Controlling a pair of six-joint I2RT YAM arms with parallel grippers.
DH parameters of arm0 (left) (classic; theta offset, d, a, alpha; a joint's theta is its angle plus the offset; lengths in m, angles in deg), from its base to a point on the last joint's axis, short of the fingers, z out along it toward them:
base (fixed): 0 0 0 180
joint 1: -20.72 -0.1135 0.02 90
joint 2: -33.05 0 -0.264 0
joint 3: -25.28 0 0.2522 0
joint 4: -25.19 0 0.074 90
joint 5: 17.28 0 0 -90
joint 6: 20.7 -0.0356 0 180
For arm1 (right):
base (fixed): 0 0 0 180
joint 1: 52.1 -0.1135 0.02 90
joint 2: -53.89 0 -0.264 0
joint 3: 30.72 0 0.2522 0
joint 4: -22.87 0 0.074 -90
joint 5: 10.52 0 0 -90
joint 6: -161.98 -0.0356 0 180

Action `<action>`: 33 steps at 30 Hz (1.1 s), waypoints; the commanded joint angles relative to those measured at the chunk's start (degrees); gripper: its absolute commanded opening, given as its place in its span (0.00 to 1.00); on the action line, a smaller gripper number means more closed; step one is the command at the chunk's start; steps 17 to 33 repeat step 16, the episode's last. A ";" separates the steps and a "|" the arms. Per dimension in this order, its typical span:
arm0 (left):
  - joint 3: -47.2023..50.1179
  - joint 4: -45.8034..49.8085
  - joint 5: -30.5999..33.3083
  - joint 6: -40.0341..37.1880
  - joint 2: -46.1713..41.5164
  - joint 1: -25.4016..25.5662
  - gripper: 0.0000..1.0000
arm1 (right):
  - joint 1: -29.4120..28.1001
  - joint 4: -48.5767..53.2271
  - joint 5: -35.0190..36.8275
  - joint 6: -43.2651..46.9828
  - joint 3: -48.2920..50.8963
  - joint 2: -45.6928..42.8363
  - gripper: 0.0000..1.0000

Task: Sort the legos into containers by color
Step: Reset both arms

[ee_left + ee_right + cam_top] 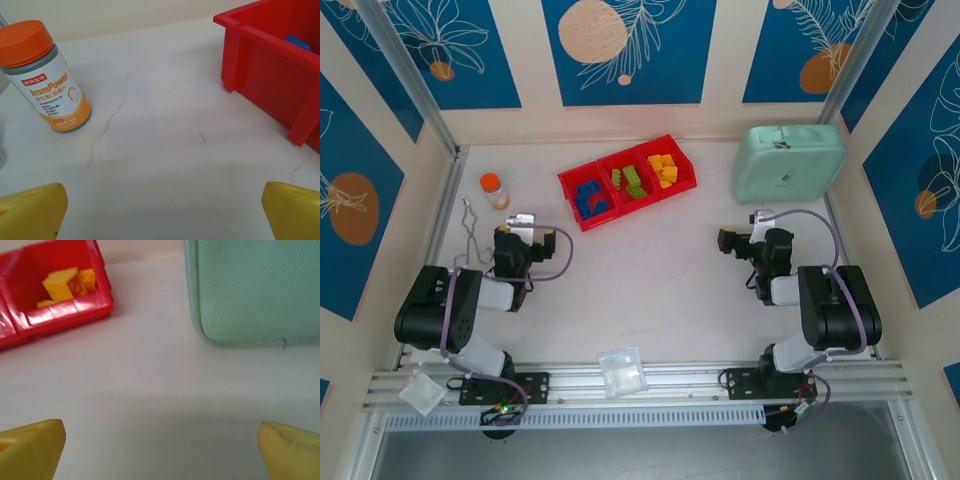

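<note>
The red tray (640, 205) is seen in the upper middle of the top view. Blue legos (590, 197) are held in its left compartment, green legos (631, 181) in the middle one, yellow-orange legos (663, 169) in the right one. The left gripper (162, 210) and the right gripper (160, 447) are seen over the table (650, 270), fingers spread wide apart.

**Arm Exterior: Housings, Cabling, Fingertips**

The left arm (440, 305) and right arm (835, 305) share one build: glossy black joint housings joined by pale grey link sections. A lilac-grey cable (563, 262) loops along each arm from the wrist. Each black base plate (505, 386) sits on the aluminium rail (670, 380) at the table's (650, 280) near edge; a green lamp (504, 410) glows below the left one. The left gripper (162, 215) and right gripper (160, 450) carry blunt yellow fingertips (32, 212).
</note>
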 commanded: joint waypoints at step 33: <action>-0.95 -0.25 0.80 0.52 0.02 -0.61 0.99 | -1.26 4.93 0.16 1.47 -3.84 -0.42 0.99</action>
